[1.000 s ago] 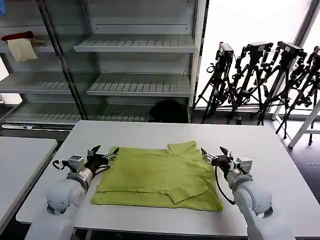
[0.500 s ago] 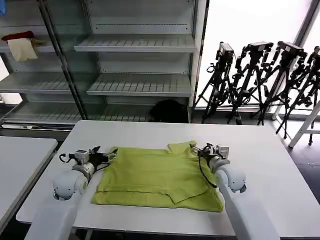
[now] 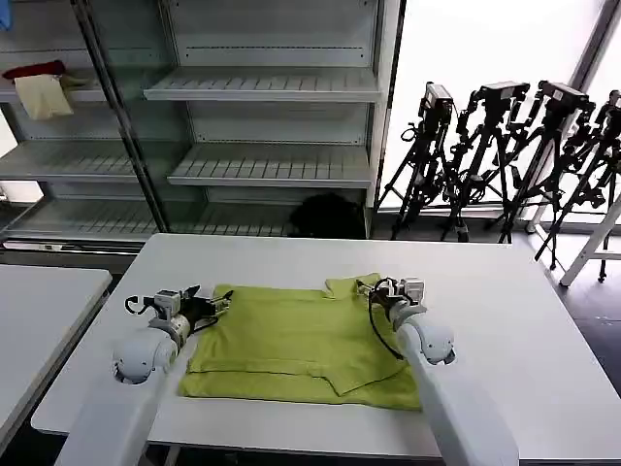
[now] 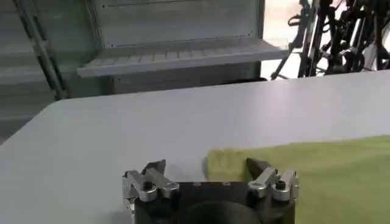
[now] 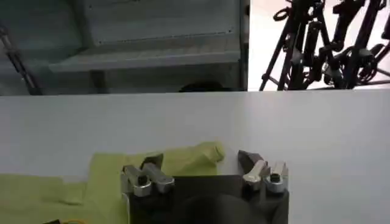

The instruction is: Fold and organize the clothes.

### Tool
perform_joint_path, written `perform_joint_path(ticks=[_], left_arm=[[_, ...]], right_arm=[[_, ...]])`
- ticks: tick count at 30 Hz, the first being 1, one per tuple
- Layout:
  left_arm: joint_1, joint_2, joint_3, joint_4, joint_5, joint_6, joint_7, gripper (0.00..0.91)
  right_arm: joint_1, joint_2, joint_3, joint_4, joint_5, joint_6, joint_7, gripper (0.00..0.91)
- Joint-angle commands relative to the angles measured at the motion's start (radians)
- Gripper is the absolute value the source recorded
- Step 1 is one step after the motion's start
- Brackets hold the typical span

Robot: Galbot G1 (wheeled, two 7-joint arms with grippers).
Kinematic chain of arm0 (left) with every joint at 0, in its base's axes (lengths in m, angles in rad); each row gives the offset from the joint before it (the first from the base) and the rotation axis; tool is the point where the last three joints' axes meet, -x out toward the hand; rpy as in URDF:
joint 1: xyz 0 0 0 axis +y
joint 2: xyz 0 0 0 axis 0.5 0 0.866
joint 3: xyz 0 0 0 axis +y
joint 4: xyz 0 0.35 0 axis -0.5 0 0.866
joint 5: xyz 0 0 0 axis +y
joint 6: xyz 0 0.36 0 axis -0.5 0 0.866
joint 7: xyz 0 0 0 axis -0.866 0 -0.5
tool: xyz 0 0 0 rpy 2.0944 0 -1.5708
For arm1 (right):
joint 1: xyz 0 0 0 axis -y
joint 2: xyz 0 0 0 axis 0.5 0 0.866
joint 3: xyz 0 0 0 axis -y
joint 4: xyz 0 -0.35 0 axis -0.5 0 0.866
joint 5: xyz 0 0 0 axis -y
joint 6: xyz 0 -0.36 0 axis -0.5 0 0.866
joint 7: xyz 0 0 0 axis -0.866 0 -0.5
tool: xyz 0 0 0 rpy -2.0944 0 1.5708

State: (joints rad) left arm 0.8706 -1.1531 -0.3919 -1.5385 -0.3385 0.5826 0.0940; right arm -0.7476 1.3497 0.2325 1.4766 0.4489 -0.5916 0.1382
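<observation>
The clothes are one lime-green T-shirt [image 3: 301,340], lying partly folded on the white table [image 3: 505,291], with a sleeve sticking out at its far edge. My left gripper [image 3: 215,303] is open at the shirt's far left corner; in the left wrist view that corner of the shirt [image 4: 228,164] lies between the spread jaws of the left gripper [image 4: 206,165]. My right gripper [image 3: 374,289] is open at the far sleeve. In the right wrist view the sleeve tip of the shirt [image 5: 189,158] sits between the jaws of the right gripper [image 5: 200,159].
Metal shelving [image 3: 262,87] stands behind the table, with a red cloth [image 3: 34,70] and a pale cream cloth [image 3: 44,97] on its upper left shelf. Camera tripods [image 3: 505,146] stand at the back right. A second table [image 3: 39,301] is on the left.
My right gripper has moved inward from the shirt's right side to the far sleeve. My left gripper has shifted slightly forward to the shirt's far left corner. The shirt has not moved.
</observation>
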Motion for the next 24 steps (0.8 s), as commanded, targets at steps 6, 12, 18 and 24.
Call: perform_joint_path(ticks=[6,12,18,24], left_arm=[[0.005,-0.001,0.004,0.006,0.017,0.002,0.01,0.01],[0.016,-0.001,0.003,-0.005,0.017,0.002,0.024,0.01],[0.017,-0.002,0.003,-0.015,0.013,0.002,0.028,0.0],[0.023,-0.002,-0.011,-0.066,-0.016,-0.001,0.01,0.0]], right_arm=[[0.0,0.003,-0.007,0.007,-0.013,-0.003,-0.001,0.0],[-0.007,-0.006,-0.007,0.054,-0.01,-0.003,0.002,0.0],[-0.026,-0.014,-0.005,0.123,0.011,-0.003,0.013,0.0],[-0.061,-0.039,0.009,0.23,0.078,-0.003,0.037,0.0]])
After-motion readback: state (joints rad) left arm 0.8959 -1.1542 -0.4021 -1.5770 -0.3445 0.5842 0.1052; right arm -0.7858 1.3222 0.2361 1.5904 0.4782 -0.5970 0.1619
